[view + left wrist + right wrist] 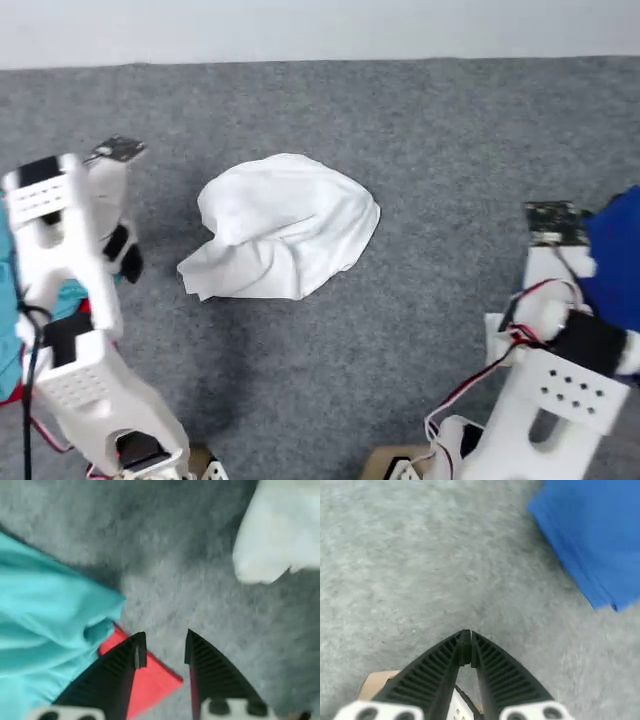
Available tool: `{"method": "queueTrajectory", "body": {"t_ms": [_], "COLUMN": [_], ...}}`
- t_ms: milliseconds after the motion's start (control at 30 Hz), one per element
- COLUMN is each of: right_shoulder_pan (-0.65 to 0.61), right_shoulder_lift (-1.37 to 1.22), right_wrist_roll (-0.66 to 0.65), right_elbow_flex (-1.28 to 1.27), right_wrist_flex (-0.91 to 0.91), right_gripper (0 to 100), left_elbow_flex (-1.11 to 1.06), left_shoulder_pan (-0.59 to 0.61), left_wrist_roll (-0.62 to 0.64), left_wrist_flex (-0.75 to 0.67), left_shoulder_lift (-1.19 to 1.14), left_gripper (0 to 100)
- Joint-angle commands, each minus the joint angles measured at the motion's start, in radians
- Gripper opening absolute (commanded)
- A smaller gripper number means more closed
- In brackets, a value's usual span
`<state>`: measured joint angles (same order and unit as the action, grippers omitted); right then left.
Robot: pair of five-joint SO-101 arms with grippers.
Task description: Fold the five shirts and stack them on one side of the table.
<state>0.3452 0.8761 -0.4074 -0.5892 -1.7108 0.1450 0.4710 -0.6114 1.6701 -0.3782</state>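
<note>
- A crumpled white cotton shirt [280,228] lies in a heap in the middle of the grey felt-covered bench [450,120], unfolded, with neither arm touching it.
- A flat blue fabric shirt [595,535] lies at the right arm's side and looks folded; it may be the start of the stack.
- A rumpled turquoise shirt [45,630] lies over a flat red cloth [150,680] by the left arm and looks unfolded.
- The left claw [165,642] hangs empty with its jaws apart; the right claw [466,637] is empty with its jaws pressed together.
- Most of the folding appears left to do.

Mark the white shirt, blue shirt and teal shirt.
white shirt [285,225], high view, middle of the crumpled heap
blue shirt [595,535], right wrist view, flat top surface
teal shirt [45,615], left wrist view, bunched folds
</note>
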Motion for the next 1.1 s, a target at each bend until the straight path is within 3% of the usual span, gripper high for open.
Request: {"method": "queueTrajectory", "body": {"t_ms": [0,167,433,700,900,1067], "right_shoulder_pan": [-0.099,-0.15,-0.145,-0.145,-0.145,-0.15], "right_shoulder_lift": [0.007,0.007,0.016,0.01,0.008,0.008], "right_wrist_roll": [-0.011,-0.011,-0.011,-0.012,-0.014,-0.015], "right_elbow_flex": [0.008,-0.017,-0.1,-0.1,-0.1,-0.1], "right_wrist_flex": [0.018,0.018,0.016,0.018,0.018,0.018], "right_gripper": [1.5,1.5,1.5,1.5,1.5,1.5], "left_elbow_flex": [0.002,-0.01,-0.039,-0.041,-0.047,-0.047], "left_shoulder_pan": [0.015,-0.034,-0.236,-0.436,-0.471,-0.462], "left_wrist_roll": [-0.06,-0.055,0.018,0.233,0.359,0.371], "left_wrist_flex": [0.074,0.081,0.08,0.031,0.046,0.04], "left_shoulder_lift": [0.031,0.031,0.032,0.031,0.029,0.021], "left_gripper": [14,14,14,14,16,16]}}
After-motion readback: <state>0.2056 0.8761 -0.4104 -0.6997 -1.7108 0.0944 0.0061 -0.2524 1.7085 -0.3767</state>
